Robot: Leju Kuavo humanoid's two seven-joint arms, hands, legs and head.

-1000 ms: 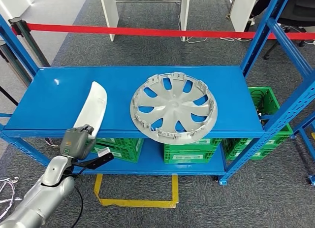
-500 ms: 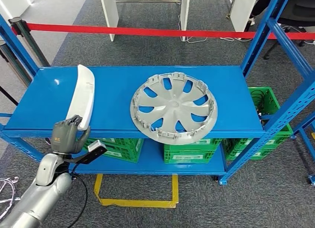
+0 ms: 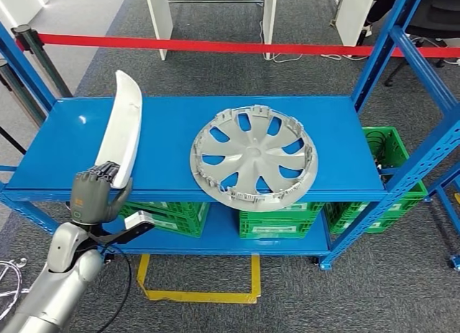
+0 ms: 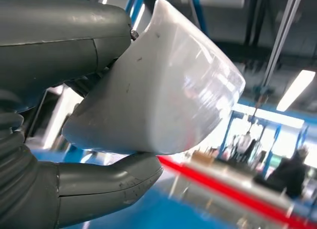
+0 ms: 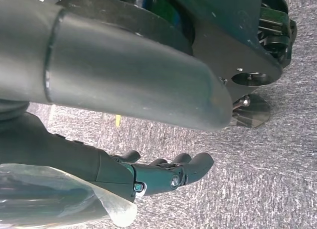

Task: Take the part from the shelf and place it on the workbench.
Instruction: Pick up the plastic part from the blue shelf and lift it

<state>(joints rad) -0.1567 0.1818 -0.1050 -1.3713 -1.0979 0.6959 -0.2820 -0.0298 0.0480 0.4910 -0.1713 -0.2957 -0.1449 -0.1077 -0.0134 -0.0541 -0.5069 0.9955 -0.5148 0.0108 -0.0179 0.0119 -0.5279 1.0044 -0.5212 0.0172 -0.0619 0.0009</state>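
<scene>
A long curved white part is lifted off the blue shelf, tilted up with its far end raised. My left hand grips its near end at the shelf's front left edge. The left wrist view shows the white part clamped between the thumb and the fingers. A round grey wheel cover lies flat in the middle of the shelf, its front rim overhanging the edge. My right hand hangs over grey carpet with its fingers apart and nothing in them.
Green crates stand on the lower shelf. Blue uprights frame the rack on the right. A red barrier strip runs behind the shelf. Yellow floor tape lies in front of the rack.
My left hand has raised the white part off the shelf and swung it leftward and more upright. The wheel cover has not moved.
</scene>
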